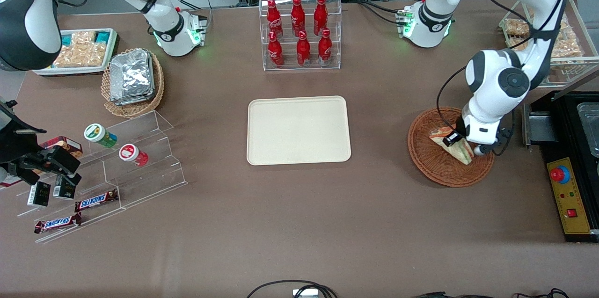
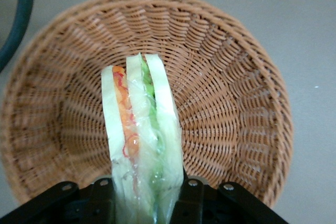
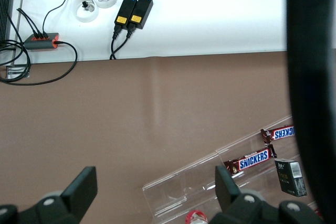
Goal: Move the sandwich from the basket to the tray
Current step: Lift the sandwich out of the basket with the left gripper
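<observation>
Snickers bars (image 1: 96,200): lower left of the front view, lying on the lowest steps of a clear stepped stand (image 1: 140,162), nearest the camera.
Round tubs (image 1: 100,134): two, lying tipped on the stand's higher steps.
Basket (image 1: 426,157): reddish-brown wicker, right of centre in the front view, toward the working arm's end of the table (image 1: 299,223).
Sandwich (image 1: 456,147): inside the basket; in the wrist view it stands on edge, filling layers facing the camera (image 2: 139,129), and whether it touches the basket floor cannot be told.
Pincer (image 1: 461,141): above the basket, pinching the sandwich, with the black finger blocks pressed against the bread on either side (image 2: 142,203).
Tray (image 1: 298,130): cream-beige, flat at the centre of the front view, well apart from the basket.
Tan wicker basket (image 1: 130,111): upper left, holding foil packets, farther from the camera than the stand.
Bottle rack (image 1: 300,31): clear, upper centre, six red bottles upright in two rows.
</observation>
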`<state>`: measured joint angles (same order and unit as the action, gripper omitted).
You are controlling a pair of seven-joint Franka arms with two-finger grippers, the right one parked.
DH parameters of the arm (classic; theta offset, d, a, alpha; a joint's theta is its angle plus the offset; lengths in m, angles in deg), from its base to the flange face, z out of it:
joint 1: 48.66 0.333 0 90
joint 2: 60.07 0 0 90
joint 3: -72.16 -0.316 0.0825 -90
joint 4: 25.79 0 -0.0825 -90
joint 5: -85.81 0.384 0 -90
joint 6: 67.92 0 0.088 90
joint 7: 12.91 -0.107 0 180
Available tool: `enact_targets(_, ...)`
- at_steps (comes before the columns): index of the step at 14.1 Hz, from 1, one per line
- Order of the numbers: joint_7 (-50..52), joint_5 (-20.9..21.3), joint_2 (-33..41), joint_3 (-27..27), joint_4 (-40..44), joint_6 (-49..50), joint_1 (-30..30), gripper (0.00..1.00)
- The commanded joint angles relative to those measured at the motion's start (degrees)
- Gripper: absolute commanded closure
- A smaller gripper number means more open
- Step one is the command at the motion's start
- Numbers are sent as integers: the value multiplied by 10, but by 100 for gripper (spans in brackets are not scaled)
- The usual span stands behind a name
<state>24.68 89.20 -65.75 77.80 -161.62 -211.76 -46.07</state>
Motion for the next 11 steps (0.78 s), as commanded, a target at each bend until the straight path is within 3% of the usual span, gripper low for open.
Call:
enact_targets(1, -3, 8, 43, 5, 52, 105, -7, 100)
enact_targets(5, -5, 7, 33, 72, 171, 246, -12, 100)
enact_targets(11, -43, 34, 20, 181, 191, 231, -13, 100)
